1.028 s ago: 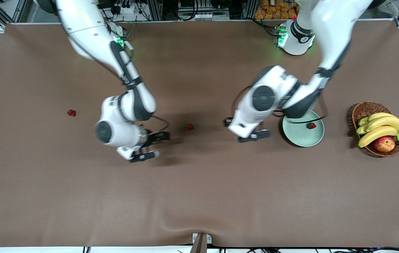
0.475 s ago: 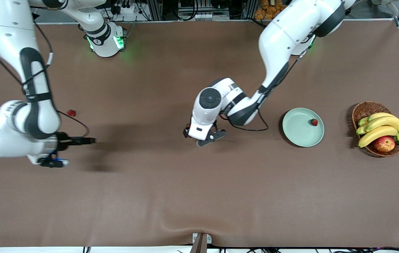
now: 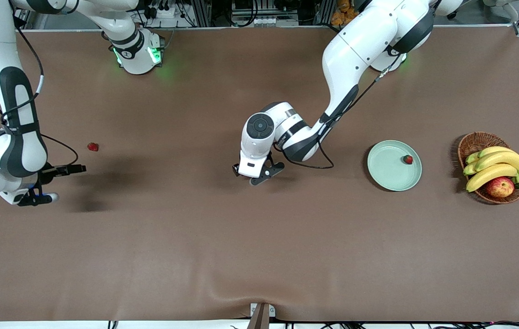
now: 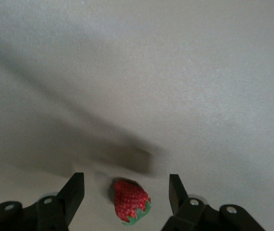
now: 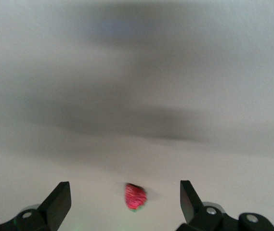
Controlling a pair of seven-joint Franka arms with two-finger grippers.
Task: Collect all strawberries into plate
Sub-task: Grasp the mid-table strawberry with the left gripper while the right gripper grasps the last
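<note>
Red against pale green, one strawberry [image 3: 407,159] already lies in the plate [image 3: 383,170], close to the rim on the side toward the left arm's end of the surface [image 3: 259,256]. That makes one of three collected, as far as the pictures show, with two left.

A second strawberry [image 4: 130,201] sits on the surface directly between the fingers of the left gripper [image 3: 253,174], which is low over the middle of the surface. In the left wrist view its fingers [image 4: 74,195] stand apart on either side of the berry with visible gaps, so nothing is gripped yet (the front view hides this berry under the wrist). My reading is that this pick is the step in hand.

A third strawberry [image 3: 93,146] lies toward the right arm's end of the surface, well apart from the plate. The right gripper [image 3: 53,183] is near it, over bare surface, fingers spread wide and holding nothing; the right wrist view shows that berry [image 5: 135,196] lying between the fingertips' line of sight, untouched.

Besides the plate, a wicker basket [image 3: 472,142] stands at the left arm's end, just beside the plate but not touching it. It holds bananas [image 3: 497,167] and an apple [image 3: 500,187] (neither belongs to the task), and no strawberry is visible in it.
</note>
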